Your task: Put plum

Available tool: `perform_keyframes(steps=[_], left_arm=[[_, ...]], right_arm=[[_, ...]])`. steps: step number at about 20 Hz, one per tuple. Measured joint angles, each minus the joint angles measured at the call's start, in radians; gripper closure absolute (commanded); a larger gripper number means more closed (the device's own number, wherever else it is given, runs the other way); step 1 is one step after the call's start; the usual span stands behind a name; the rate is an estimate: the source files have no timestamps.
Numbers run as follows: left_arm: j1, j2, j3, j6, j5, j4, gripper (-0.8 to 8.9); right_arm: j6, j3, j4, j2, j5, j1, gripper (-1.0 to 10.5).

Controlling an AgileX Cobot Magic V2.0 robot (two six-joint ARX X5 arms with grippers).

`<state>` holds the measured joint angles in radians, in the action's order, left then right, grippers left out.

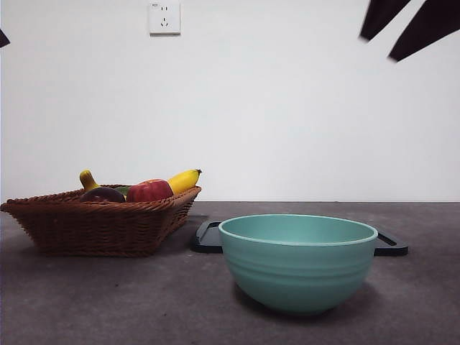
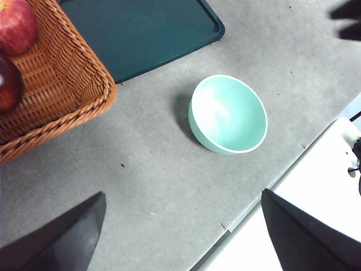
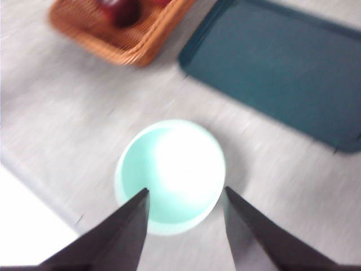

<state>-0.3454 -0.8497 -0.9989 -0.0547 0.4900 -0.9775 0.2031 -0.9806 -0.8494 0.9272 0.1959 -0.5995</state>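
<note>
Two grippers hang empty above the table, jaws spread: the left gripper (image 2: 180,237) high at the left, the right gripper (image 3: 186,226) high to the right of the mint-green bowl (image 1: 297,262), its picture blurred.

The plum (image 1: 102,194), dark and glossy, lies in the wicker basket (image 1: 100,226), well apart from the bowl, just beside the red apple (image 1: 149,190); whether the two touch cannot be told. A yellow banana (image 1: 183,180) lies beyond the apple, on the side towards the bowl, and a second yellow piece (image 1: 88,180) rises behind the plum on the far side.

By its look the plum should be firm, light and slippery-skinned, likely to roll or squirt from a shallow pinch. The safer hold is probably across its widest girth, taken from above.

In the way stand the basket's raised woven rim and the crowding apple, which leaves little room for a jaw on that side. A dark tray (image 1: 208,237) lies flat behind the bowl, touching nothing.
</note>
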Motion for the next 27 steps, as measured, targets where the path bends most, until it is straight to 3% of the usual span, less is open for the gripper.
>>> perform_keyframes(steps=[5,16,17,19,21,22,27], left_arm=[[0.000,0.000,0.000,0.000,0.000,0.000,3.81],[0.000,0.000,0.000,0.000,0.000,-0.008,3.83],[0.000,0.000,0.000,0.000,0.000,-0.008,4.02],[0.000,0.000,0.000,0.000,0.000,-0.008,5.66],[0.000,0.000,0.000,0.000,0.000,-0.008,7.65],[0.000,0.000,0.000,-0.001,0.000,-0.008,8.05],[0.000,0.000,0.000,0.000,0.000,-0.009,8.06]], right_arm=[[-0.019,0.000,-0.161,-0.085,0.095,0.000,7.4],[-0.046,0.000,-0.164,-0.093,0.097,0.000,7.4],[-0.049,0.000,-0.164,-0.093,0.097,0.000,7.4],[-0.050,0.000,-0.164,-0.093,0.096,0.000,7.4],[-0.050,0.000,-0.164,-0.093,0.093,0.000,8.9],[-0.050,0.000,-0.164,-0.093,0.092,0.000,9.4],[-0.074,0.000,-0.164,-0.093,0.092,0.000,9.4]])
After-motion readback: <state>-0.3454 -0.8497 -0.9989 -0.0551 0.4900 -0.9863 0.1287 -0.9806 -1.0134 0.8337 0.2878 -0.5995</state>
